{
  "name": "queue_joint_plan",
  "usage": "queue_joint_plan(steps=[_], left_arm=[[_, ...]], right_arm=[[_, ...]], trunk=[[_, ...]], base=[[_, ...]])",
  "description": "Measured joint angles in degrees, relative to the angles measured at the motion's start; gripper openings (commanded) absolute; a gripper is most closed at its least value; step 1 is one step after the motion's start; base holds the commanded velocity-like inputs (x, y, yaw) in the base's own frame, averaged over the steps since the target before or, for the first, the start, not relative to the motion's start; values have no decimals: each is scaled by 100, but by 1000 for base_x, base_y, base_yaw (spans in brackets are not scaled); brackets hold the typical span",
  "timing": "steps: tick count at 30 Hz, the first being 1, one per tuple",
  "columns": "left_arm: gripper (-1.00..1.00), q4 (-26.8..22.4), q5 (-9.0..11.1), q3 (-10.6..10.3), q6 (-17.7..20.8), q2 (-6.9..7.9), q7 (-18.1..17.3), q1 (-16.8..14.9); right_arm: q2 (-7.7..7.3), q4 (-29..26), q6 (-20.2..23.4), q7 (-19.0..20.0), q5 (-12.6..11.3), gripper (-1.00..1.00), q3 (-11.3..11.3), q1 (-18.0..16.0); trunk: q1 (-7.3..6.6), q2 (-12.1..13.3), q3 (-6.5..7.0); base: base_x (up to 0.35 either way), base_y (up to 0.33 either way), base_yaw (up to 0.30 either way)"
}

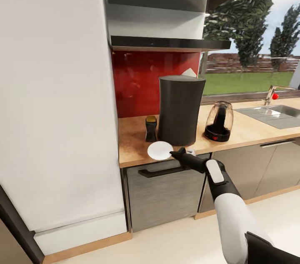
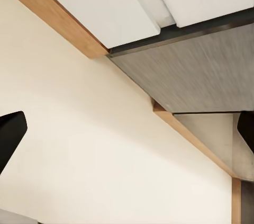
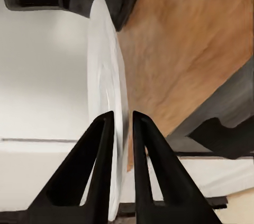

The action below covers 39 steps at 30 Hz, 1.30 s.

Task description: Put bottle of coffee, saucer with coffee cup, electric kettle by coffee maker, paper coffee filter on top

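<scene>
1. The right claw reaches to the front edge of the kitchen counter and is clenched on the rim of the saucer; in the right wrist view the two fingers pinch the saucer edge-on between them.
2. The saucer sits at the counter's front edge, just in front of the coffee maker, and partly overhangs the edge.
3. The bottle of coffee stands on the counter just beside the coffee maker, on the side of the tall white cabinet.
4. The electric kettle stands on the counter on the coffee maker's other side, near it, towards the sink.
5. A white pointed corner of the paper coffee filter shows at the top of the coffee maker.
6. The kitchen shelf hangs above the red backsplash.
7. The left wrist view looks at pale floor and cabinet fronts; the left claw's state I cannot tell
</scene>
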Motion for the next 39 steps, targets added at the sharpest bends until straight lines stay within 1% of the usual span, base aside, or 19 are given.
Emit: queue_joint_plan(steps=[1,2,3,5,6,12,22,25,34,36,39], left_arm=[[100,0,0,0,0,0,0,0],[100,0,0,0,0,0,0,-1],[100,0,0,0,0,0,0,0],[100,-1,0,0,0,0,0,-1],[100,-1,0,0,0,0,-2,-1],[100,-1,0,0,0,0,-8,-1],[100,-1,0,0,0,0,-9,-4],[100,-1,0,0,0,0,-9,-3],[100,-1,0,0,0,0,-9,-4],[100,-1,0,0,0,0,-9,-4],[100,-1,0,0,1,0,-9,-6]], right_arm=[[-3,13,-39,-236,-349,-100,8,1],[-5,19,-66,-341,-502,-100,12,2],[-9,25,-112,-496,-732,-100,20,4],[-8,30,-180,-723,-1068,-100,40,6],[-8,31,-188,-749,-1104,-100,42,7],[-8,38,-199,-785,-1150,-100,45,7],[-6,47,-217,-814,-1113,-100,54,7],[0,51,-224,-1037,-1076,-100,53,7],[9,99,-228,-1123,-1079,-100,48,7],[10,129,-251,-1125,-1078,-100,50,7],[10,269,-470,-1128,-1064,-100,61,7]], trunk=[[0,0,0],[0,0,0],[0,0,0],[0,0,0],[0,0,0],[-1,0,0],[-1,0,0],[0,0,0],[0,0,0],[0,0,0],[0,0,0]], base=[[0,0,0],[0,0,0],[0,0,0],[0,0,0],[22,0,0],[143,0,0],[86,0,0],[15,0,0],[2,0,0],[0,0,0],[0,0,0]])
